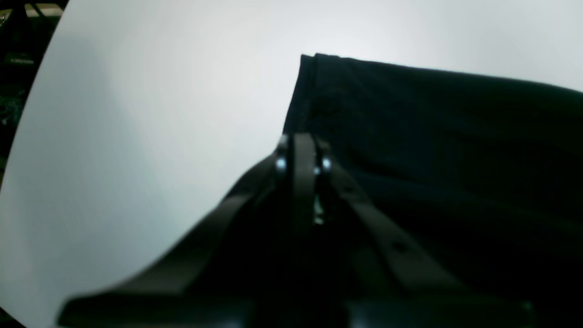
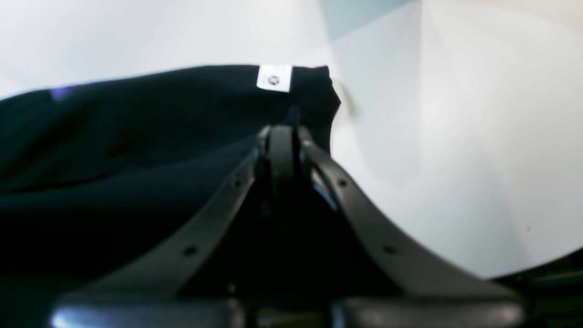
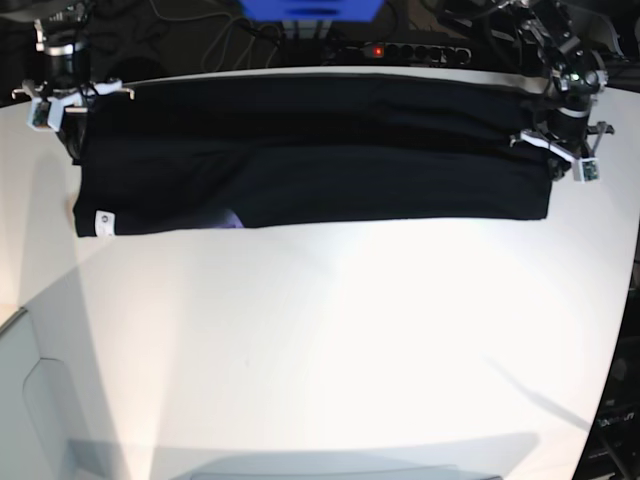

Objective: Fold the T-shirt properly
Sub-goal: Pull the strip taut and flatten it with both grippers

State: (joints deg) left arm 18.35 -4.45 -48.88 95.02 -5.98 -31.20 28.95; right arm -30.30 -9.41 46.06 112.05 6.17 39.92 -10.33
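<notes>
The black T-shirt [image 3: 320, 160] stretches as a wide folded band across the far part of the white table [image 3: 330, 340]. Its small white tag [image 3: 102, 221] is at the band's near left corner and also shows in the right wrist view [image 2: 274, 78]. A bit of purple print [image 3: 230, 218] peeks out at the near edge. My left gripper [image 3: 556, 150] is shut on the shirt's right end; in the left wrist view [image 1: 301, 157] the fingers pinch the cloth edge [image 1: 432, 136]. My right gripper [image 3: 72, 115] is shut on the left end [image 2: 282, 136], beyond the tag.
A power strip [image 3: 405, 50] with a red light, cables and a blue object [image 3: 310, 8] lie beyond the table's far edge. The table's curved edge runs down the right side [image 3: 625, 330]. A white panel [image 3: 30, 400] stands at the near left.
</notes>
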